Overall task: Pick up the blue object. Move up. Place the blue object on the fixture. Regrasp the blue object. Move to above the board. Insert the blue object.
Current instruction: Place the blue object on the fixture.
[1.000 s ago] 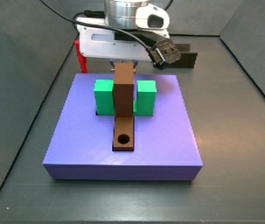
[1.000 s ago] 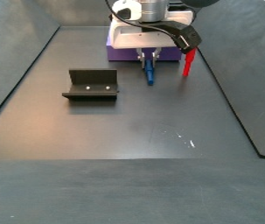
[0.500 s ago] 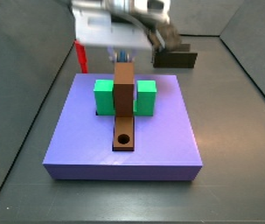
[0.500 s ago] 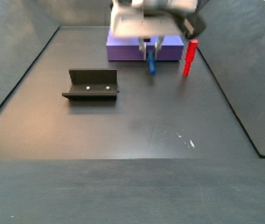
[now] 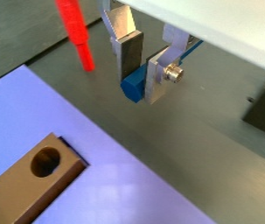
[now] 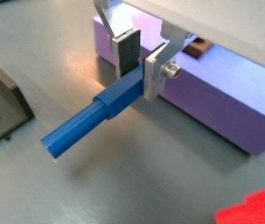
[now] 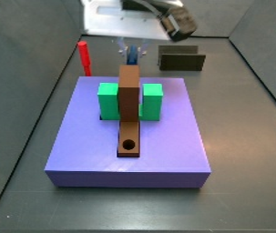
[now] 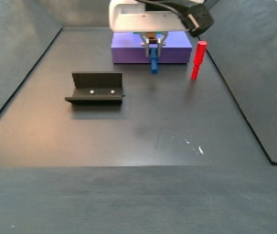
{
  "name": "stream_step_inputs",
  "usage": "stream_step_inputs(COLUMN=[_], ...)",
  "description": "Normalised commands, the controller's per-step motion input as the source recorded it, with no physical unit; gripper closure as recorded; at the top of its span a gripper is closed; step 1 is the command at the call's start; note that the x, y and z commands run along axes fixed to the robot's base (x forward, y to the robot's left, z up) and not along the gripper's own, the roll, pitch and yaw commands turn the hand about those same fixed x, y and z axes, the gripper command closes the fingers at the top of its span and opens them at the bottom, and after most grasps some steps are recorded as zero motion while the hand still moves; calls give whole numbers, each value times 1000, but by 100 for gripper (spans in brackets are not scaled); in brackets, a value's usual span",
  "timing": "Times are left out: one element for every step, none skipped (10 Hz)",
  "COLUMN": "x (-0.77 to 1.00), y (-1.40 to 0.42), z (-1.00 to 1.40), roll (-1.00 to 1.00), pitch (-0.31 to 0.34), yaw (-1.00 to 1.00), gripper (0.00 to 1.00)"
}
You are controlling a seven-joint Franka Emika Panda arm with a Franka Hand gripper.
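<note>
My gripper (image 5: 144, 74) is shut on the blue object (image 5: 135, 85), a slim blue peg with a squarer end clamped between the fingers. In a wrist view the blue object (image 6: 94, 120) sticks out past the jaws, above the floor. In both side views the gripper (image 8: 153, 38) holds the blue object (image 8: 154, 60) just beyond the end of the board (image 7: 127, 150), the gripper (image 7: 130, 47) sitting high with the blue object (image 7: 130, 57) under it. The fixture (image 8: 95, 89) stands apart on the floor and also shows in a side view (image 7: 183, 60).
A red upright peg (image 8: 197, 59) stands next to the gripper; it also shows in a side view (image 7: 86, 56) and a wrist view (image 5: 73, 35). The board carries a green block (image 7: 108, 100) and a brown strip (image 7: 129, 114) with a round hole (image 5: 44, 160). Dark walls enclose the floor.
The gripper has risen with the blue object in it, lifting it off the floor. The red peg, board and fixture have not moved.
</note>
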Motion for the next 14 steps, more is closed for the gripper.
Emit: stream_step_inputs(x=[406,397,389,289,286,289,291,297,360,374,389,20,-40,0], y=[271,263,263,266,269,263,263,249,229,223,191,217,40,31], z=[106,109,111,129,129,129,126,137,297,351,394,194,-51,0], roll=[-1000,-1000,-1000,-1000,-1000,-1000,-1000,-1000,-1000,-1000,-1000,-731,-23,-26], pitch=[0,0,0,0,0,0,0,0,0,0,0,0,-40,0], yaw=[0,0,0,-6,-9,-9,-9,-23,-89,-111,-157,-234,0,-69], gripper=[100,100,100,100,100,100,100,100,100,100,100,100,100,100])
